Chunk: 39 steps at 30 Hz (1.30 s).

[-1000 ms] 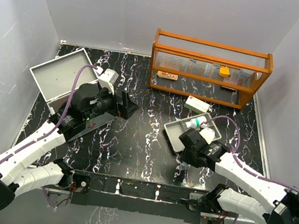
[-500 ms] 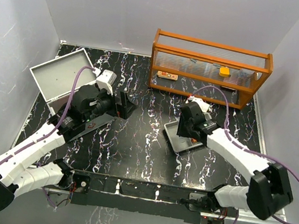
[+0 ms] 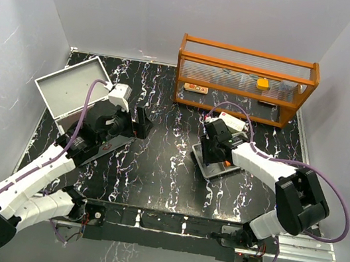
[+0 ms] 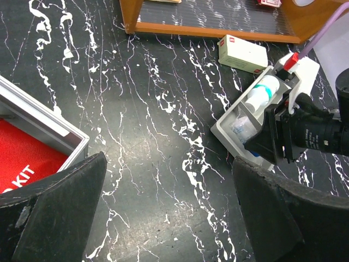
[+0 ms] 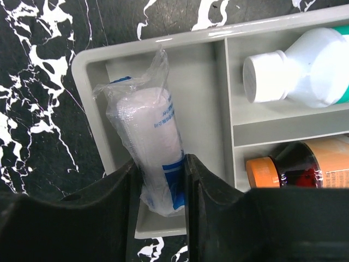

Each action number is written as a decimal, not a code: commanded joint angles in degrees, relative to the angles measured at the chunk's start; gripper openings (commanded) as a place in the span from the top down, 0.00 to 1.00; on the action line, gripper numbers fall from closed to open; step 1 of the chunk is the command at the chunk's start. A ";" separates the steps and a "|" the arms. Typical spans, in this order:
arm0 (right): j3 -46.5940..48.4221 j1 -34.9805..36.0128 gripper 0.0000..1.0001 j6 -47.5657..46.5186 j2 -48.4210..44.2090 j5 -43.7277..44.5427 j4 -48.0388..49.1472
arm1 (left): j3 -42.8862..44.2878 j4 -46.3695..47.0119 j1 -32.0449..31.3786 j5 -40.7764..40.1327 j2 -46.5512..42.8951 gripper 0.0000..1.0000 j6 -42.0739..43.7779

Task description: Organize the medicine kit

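A second ago the right arm was already reaching in, its tool at the tray's lower right edge. Now it has swung in over that tray, and the right tool [image 3: 214, 159] points down into it. The left arm has hardly shifted: the left tool [image 3: 144, 124] hangs wide open just right of the kit [image 3: 67, 89], which stands at the left of the frame with its lid thrown back.

The surface [image 3: 162, 169] is black with white veins, shut in by plain grey walls [image 3: 116, 0]. A wooden shelf [image 3: 246, 69] stands at upper right, with a white box [image 3: 233, 122] between it and the tray.

From above, the arm hides what the right tool is doing. Its own camera shows the fingers pressed against either side of a plastic-wrapped roll [image 5: 152, 136], holding it where it lies in the tray's left compartment. To the right of that lie a white bottle [image 5: 305, 76] and, lower, a brown bottle [image 5: 311, 161] with an orange cap. Only the left wrist view shows a red pouch [image 4: 24, 158] inside the kit
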 commanded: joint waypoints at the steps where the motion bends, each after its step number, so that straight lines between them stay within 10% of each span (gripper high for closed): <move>1: 3.46 -0.08 0.65 -2.17 -0.16 0.08 -0.15 | 2.31 -0.61 -0.24 -1.59 -0.21 0.01 -0.88; 5: 5.55 -0.38 0.46 -0.12 0.48 1.96 -2.73 | 3.62 -3.59 -0.24 -2.18 1.13 0.01 -0.21; 20: 3.88 -1.51 0.43 9.79 -13.17 -1.21 1.01 | 11.19 -24.02 3.34 -12.34 17.56 0.01 -1.41; 39: -2.36 -2.10 0.43 12.42 -21.53 -2.40 1.68 | 9.70 -16.56 10.20 8.92 24.51 0.13 6.23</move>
